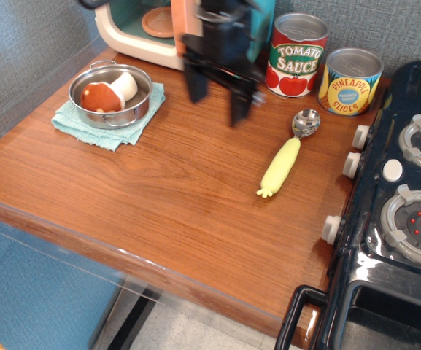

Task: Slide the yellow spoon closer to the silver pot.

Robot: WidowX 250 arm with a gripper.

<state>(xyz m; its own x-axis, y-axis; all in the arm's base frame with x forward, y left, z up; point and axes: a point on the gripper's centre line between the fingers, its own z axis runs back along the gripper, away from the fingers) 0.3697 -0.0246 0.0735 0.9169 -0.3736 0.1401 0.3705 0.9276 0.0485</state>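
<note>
Yellow spoon [284, 159] lies well apart from the silver pot [111, 93] at nine o'clock; the spread-fingered gripper [217, 93] could clip and spin it.

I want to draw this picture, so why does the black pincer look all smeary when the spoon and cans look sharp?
In the observation.image view, the pincer is streaked with motion blur, its edges ghosted; the yellow spoon, silver pot, tomato sauce can and pineapple slices can are crisp. Soft glare shines on the wooden tabletop near its front edge.
</note>
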